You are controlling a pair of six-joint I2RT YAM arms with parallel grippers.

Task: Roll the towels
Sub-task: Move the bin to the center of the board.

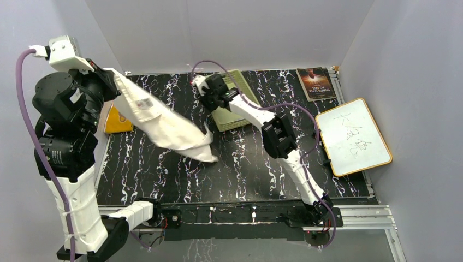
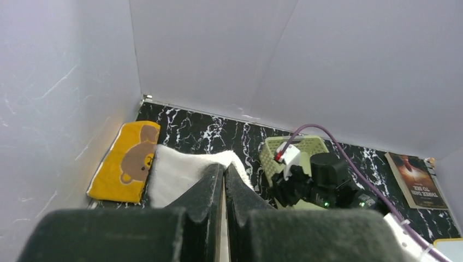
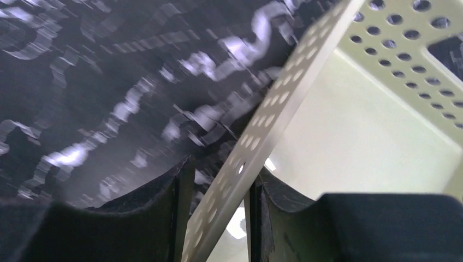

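My left gripper (image 1: pixel 114 76) is raised at the far left and shut on a corner of the cream-white towel (image 1: pixel 164 123), which hangs down slanting to the table, its low end on the black marbled top. In the left wrist view the fingers (image 2: pixel 224 169) are pressed together on the cream towel (image 2: pixel 174 169). The orange-yellow bear towel (image 1: pixel 117 121) (image 2: pixel 126 161) lies flat by the left wall. My right gripper (image 1: pixel 217 105) (image 3: pixel 221 169) straddles the perforated wall of the pale green basket (image 3: pixel 284 109); a gap still shows beside the wall.
The green basket (image 1: pixel 243 82) sits at the back centre of the table (image 1: pixel 245 164). A book (image 1: pixel 315 83) lies at the back right and a whiteboard (image 1: pixel 354 136) with writing at the right edge. Grey walls enclose three sides.
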